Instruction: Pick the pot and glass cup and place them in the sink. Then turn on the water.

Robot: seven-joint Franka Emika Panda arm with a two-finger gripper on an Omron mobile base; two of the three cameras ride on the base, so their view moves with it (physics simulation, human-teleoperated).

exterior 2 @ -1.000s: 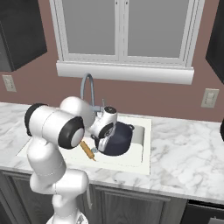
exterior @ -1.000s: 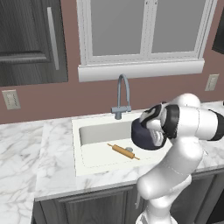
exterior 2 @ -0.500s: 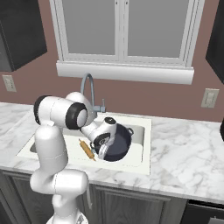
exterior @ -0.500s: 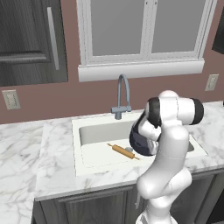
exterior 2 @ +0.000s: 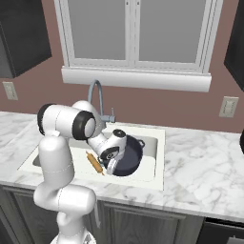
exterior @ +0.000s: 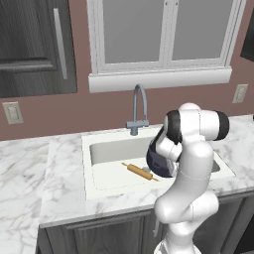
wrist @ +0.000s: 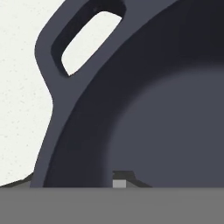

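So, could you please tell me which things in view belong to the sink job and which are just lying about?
Part of the job:
- pot, in the sink at the gripper
- sink
- faucet, for the water

Just lying about:
- rolling pin, in the sink
- wall outlet
- window

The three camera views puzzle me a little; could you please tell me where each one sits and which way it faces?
Left base view: behind the arm on its left, facing the window wall over the sink; the arm rises at lower right, hiding part of the pot.
Right base view: behind on the right, same wall; the arm rises at lower left, gripper at the pot's rim.
Hand view: on the hand, close above the pot, loop handle at upper left.
Both base views share the faucet and rolling pin.
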